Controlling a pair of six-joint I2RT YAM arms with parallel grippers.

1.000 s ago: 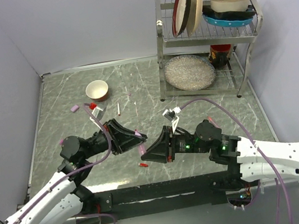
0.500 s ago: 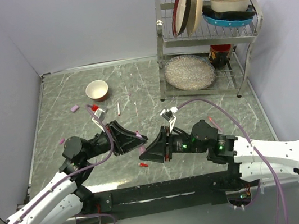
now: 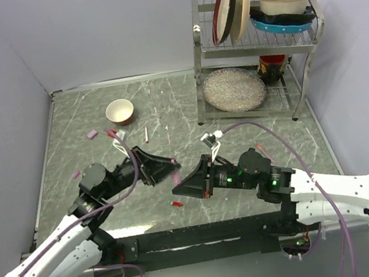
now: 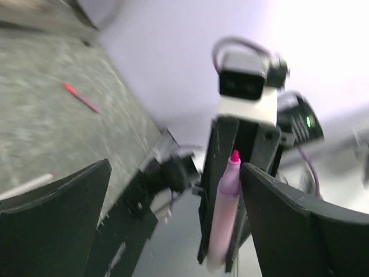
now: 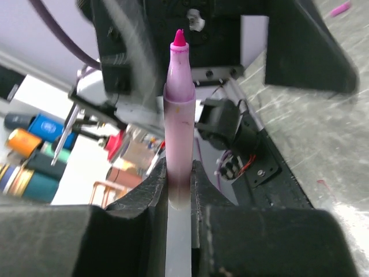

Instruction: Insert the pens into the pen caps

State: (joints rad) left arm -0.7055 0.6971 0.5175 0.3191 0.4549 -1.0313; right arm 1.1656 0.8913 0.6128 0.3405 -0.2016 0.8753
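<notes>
In right fingers (image 5: 138,193), lilac pink-tipped pen (image 5: 178,121)

Well above the grey marbled bench (image 3: 179,104), the left tool (image 3: 174,170) and the right tool (image 3: 177,191) meet tip to tip. A pink-tipped plastic pen with a lilac barrel (image 5: 178,127) sits clamped in the right tool, and its tip lies between the spread fingers (image 4: 52,231) of the left tool. A small red plastic cap (image 3: 176,203) lies just before the right tool. Behind the left tool lie a thin white pen (image 3: 146,133) and a round cream bowl (image 3: 120,111). A metal wire dish rack (image 3: 254,44) stands far behind the right tool.

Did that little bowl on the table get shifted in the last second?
No. The small bowl sits at the same spot left of the dish rack.
</notes>
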